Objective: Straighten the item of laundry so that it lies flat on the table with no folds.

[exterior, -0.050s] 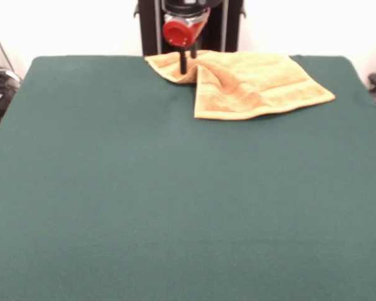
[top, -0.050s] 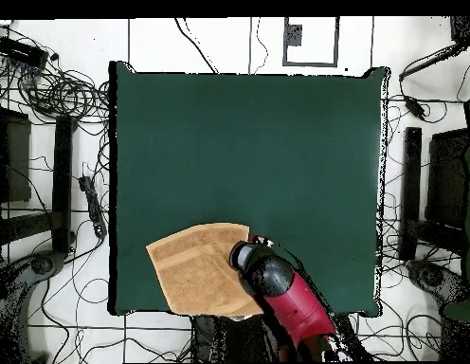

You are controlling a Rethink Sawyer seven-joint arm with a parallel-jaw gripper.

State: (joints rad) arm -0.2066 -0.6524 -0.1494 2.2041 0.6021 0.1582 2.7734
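No readable writing is seen. The gripper (exterior, -0.050s: 187, 65), nearly fully open, is set on the folded towel (exterior, -0.050s: 250, 84), upper centre of the table (exterior, -0.050s: 144, 200); a grasp cannot be told.

The table (exterior, -0.050s: 175, 207) is large and covered with dark green cloth. Only one thing lies on it: an orange-yellow towel (exterior, -0.050s: 250, 84), partly folded over itself, directly under the gripper (exterior, -0.050s: 188, 63) and spreading to one side of it.

The arm (top, -0.050s: 300, 305) wears a glossy red shell with a black rounded joint cap. Its gripper (exterior, -0.050s: 187, 63) has a red round body and slim black fingers (exterior, -0.050s: 183, 63).
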